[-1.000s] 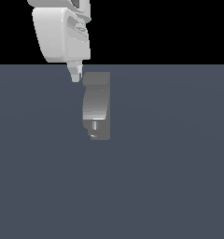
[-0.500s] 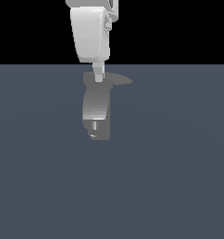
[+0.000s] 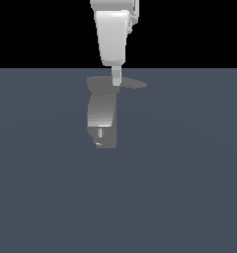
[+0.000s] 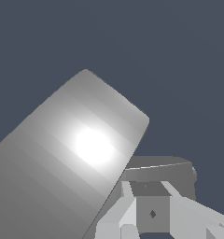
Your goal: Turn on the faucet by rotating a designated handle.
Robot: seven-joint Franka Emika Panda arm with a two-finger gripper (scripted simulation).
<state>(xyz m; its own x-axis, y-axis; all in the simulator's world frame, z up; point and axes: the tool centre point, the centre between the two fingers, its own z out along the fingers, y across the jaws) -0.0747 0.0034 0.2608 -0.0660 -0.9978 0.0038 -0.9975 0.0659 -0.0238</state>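
Swinging from left of the faucet toward the exterior view's right, the gripper now presses its tip on the handle atop the faucet to push it round, whether open or closed I cannot tell.

Beneath me spreads a flat, bare slate-blue floor, filling the lower three quarters of the exterior view. Above it, across the top of the frame, the backdrop is plain black, and the two meet in a straight level line. In my wrist view the same slate-blue surface fills the upper part, evenly lit.
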